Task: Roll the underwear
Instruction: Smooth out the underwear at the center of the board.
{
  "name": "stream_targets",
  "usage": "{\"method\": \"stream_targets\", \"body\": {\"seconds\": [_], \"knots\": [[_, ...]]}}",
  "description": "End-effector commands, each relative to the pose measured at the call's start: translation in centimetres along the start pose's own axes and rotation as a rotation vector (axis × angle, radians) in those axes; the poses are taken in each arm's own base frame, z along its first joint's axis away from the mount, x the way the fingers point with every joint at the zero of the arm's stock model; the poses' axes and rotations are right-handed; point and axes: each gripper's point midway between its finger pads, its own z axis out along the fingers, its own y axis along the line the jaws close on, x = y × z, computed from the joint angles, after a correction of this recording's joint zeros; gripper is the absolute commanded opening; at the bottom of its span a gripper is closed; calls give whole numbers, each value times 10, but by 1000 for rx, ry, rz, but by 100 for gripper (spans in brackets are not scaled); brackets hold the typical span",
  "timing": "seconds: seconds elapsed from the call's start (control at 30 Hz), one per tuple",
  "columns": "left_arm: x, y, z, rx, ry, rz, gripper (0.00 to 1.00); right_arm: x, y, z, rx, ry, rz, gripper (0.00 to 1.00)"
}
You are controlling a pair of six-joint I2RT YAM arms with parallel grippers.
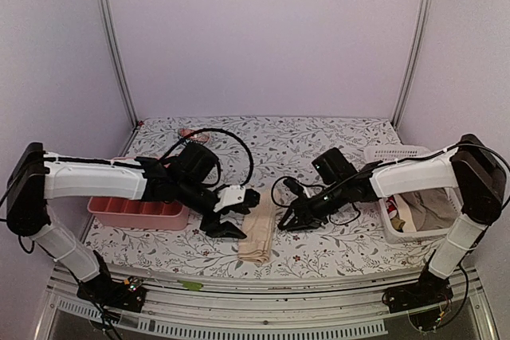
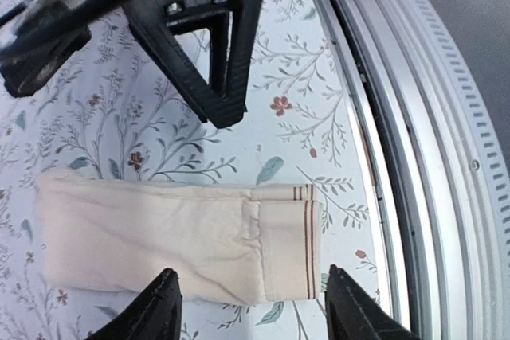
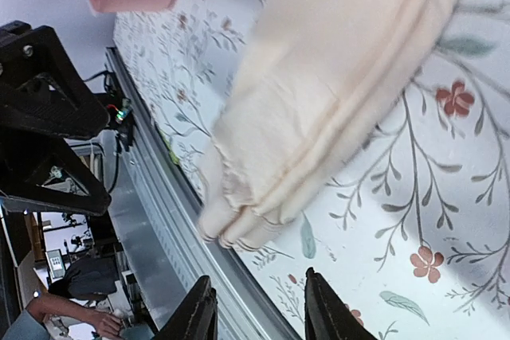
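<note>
Underwear (image 1: 257,236) lies folded between left gripper (image 1: 229,227) and right gripper (image 1: 289,220), jaws seemingly apart.

The underwear (image 2: 159,236) is soft cream cloth, matt, finely knit, with thin brown stitch lines at its hem. The bench (image 2: 303,69) wears a smooth printed cover (flowers and leaves on white) — cloth or film, hard to tell. Along its edge runs a rail (image 2: 430,165) of brushed, silvery metal. The left tool (image 2: 255,312) and right tool (image 3: 259,312) are matt black plastic with fine ridged layers. The tray (image 1: 135,212) is smooth pink plastic; the basket (image 1: 398,151) — white plastic, slotted. The arm shells (image 1: 88,181) look glossy white.
</note>
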Motion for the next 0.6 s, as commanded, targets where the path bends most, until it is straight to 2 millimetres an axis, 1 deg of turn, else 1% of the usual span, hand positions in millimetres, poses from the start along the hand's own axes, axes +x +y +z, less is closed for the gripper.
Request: {"method": "stream_targets", "body": {"seconds": [0.0, 0.03, 0.07, 0.17, 0.27, 0.3, 0.4, 0.47, 0.57], "knots": [[-5, 23, -38, -96, -54, -59, 80, -44, 43, -25, -49, -117, -129, 39], [-7, 30, -49, -119, -75, -77, 85, -50, 52, -24, -86, -116, -134, 40], [-10, 39, -61, -149, -99, -94, 94, -57, 60, -22, -122, -121, -142, 40], [-16, 64, -97, -259, -161, -125, 96, -73, 82, -5, -226, -98, -132, 42], [-24, 82, -128, -370, -224, -147, 96, -78, 95, 23, -302, 4, -120, 42], [-25, 88, -136, -400, -241, -159, 96, -78, 96, 33, -311, 43, -109, 42], [-25, 100, -152, -437, -276, -223, 96, -66, 87, 64, -312, 135, -92, 42], [-23, 104, -157, -444, -304, -271, 96, -55, 71, 77, -302, 171, -63, 42], [-15, 106, -159, -436, -317, -322, 96, -37, 39, 86, -277, 203, 15, 42]]}}
